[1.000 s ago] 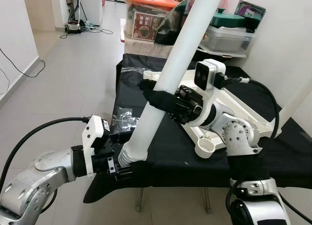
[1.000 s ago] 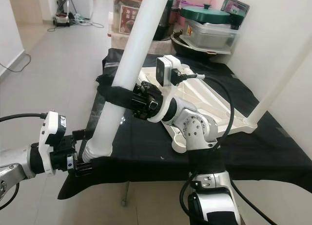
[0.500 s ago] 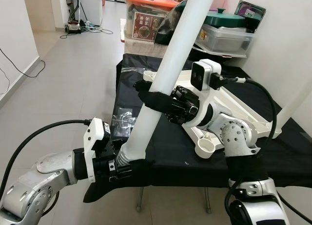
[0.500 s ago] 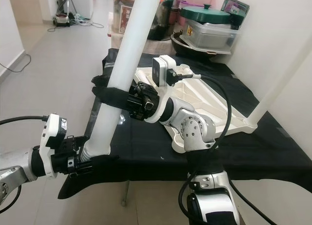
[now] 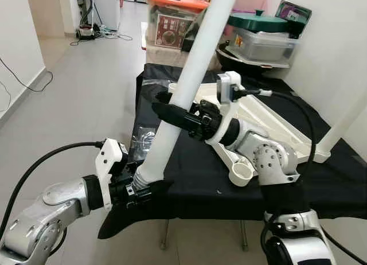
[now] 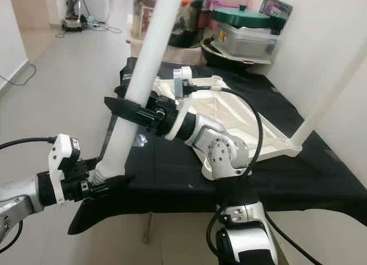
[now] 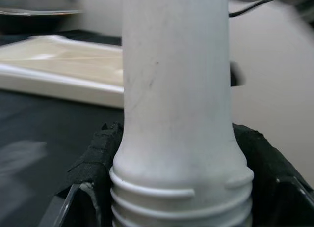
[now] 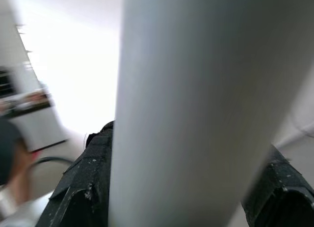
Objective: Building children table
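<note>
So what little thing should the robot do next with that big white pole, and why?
Probably swing the long white plastic table leg toward the empty round socket on the upside-down white plastic tabletop. The left tool grips its threaded end and the right tool its middle, but that end hangs off the black-covered table's edge, apart from the socket.

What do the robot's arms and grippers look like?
Both arms are silver metal with rounded joint housings studded with small screws. A thick black cable loops along each arm. Each wrist carries a white boxy camera housing. The left gripper and right gripper have long black fingers on black mechanical bases.
</note>
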You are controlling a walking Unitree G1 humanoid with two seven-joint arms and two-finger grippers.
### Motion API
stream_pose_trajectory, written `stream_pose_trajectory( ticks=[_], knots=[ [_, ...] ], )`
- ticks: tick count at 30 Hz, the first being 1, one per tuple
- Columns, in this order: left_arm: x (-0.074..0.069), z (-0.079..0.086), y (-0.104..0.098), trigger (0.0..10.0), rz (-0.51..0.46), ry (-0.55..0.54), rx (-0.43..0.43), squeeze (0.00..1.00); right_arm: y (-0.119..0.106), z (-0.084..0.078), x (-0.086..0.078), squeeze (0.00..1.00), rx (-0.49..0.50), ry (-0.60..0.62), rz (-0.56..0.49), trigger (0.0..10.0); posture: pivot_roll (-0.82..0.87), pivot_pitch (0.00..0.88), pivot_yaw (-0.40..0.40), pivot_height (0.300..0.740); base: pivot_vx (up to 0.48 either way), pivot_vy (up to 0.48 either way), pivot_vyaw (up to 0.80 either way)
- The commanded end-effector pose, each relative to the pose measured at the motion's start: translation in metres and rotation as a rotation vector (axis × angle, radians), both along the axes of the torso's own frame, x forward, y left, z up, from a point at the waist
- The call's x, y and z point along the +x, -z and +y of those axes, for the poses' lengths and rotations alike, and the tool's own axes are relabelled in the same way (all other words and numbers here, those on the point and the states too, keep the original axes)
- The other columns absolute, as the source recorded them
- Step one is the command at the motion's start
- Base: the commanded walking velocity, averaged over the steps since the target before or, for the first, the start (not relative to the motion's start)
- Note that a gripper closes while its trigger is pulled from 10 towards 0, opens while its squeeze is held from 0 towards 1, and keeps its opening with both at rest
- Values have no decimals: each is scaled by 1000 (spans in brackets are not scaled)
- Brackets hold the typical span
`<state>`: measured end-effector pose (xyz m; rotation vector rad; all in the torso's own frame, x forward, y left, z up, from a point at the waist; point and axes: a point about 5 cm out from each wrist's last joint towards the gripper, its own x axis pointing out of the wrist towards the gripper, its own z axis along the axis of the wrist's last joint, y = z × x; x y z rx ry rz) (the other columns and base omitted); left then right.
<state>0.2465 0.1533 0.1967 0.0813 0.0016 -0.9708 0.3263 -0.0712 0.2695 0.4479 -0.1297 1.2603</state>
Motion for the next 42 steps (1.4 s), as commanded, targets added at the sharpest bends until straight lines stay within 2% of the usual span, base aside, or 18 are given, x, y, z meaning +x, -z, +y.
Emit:
stream_pose_trajectory(
  ticks=[1,2,3,4,11,13,14,16,19,21,23,32,33,34,35,37,38,42],
  knots=[
    [9,4,-3,4000,-72,-130,18,0,0,-7,4,0,27,99,45,10000,135,0,-143,740,0,0,0],
    [19,8,2,7843,-107,-270,58,0,4,-5,2,0,68,119,100,10000,136,0,-146,740,0,0,0],
    [25,10,6,7843,-131,-358,87,0,6,-3,1,0,94,131,138,10000,137,0,-146,740,0,0,0],
    [27,8,9,10000,-134,-399,102,0,10,1,-2,0,120,127,176,10000,136,0,-145,740,0,0,0],
    [31,-6,15,10000,-152,-418,135,0,20,15,-6,0,135,141,247,10000,136,0,-144,740,0,0,0],
    [40,-18,12,10000,-181,-433,142,0,32,26,-3,0,150,175,338,10000,138,0,-145,740,0,0,0],
    [40,-18,12,10000,-181,-433,142,0,32,26,-3,0,150,175,338,10000,138,0,-145,740,0,0,0],
    [44,-33,9,10000,-210,-400,157,0,40,33,-2,0,146,224,394,10000,138,0,-141,740,0,0,0],
    [42,-38,10,10000,-215,-372,170,0,42,34,-1,0,140,246,400,10000,138,0,-141,740,0,0,0],
    [39,-45,17,10000,-227,-327,222,0,43,34,0,0,118,293,395,10000,133,0,-138,740,0,0,0],
    [39,-45,17,10000,-227,-327,222,0,43,34,0,0,118,293,395,10000,133,0,-138,740,0,0,0],
    [33,-47,32,10000,-215,-334,287,0,40,22,10,0,134,445,395,10000,127,0,-139,740,0,0,0],
    [33,-47,32,10000,-216,-340,290,0,40,22,10,0,139,445,395,8157,127,0,-139,740,0,0,0],
    [34,-46,32,10000,-219,-344,293,0,39,22,10,0,142,447,399,4980,127,0,-139,740,0,0,0],
    [34,-46,32,10000,-224,-347,295,0,40,22,9,0,145,441,404,2902,127,0,-139,740,0,0,0],
    [35,-46,31,10000,-227,-348,296,0,40,23,8,0,147,437,408,2902,127,0,-139,740,0,0,0],
    [36,-46,31,10000,-235,-348,300,0,40,24,7,0,154,421,416,0,123,0,-140,740,0,0,0],
    [38,-46,30,10000,-245,-351,306,0,41,26,3,0,158,388,429,0,123,0,-140,740,0,0,0]
  ],
)
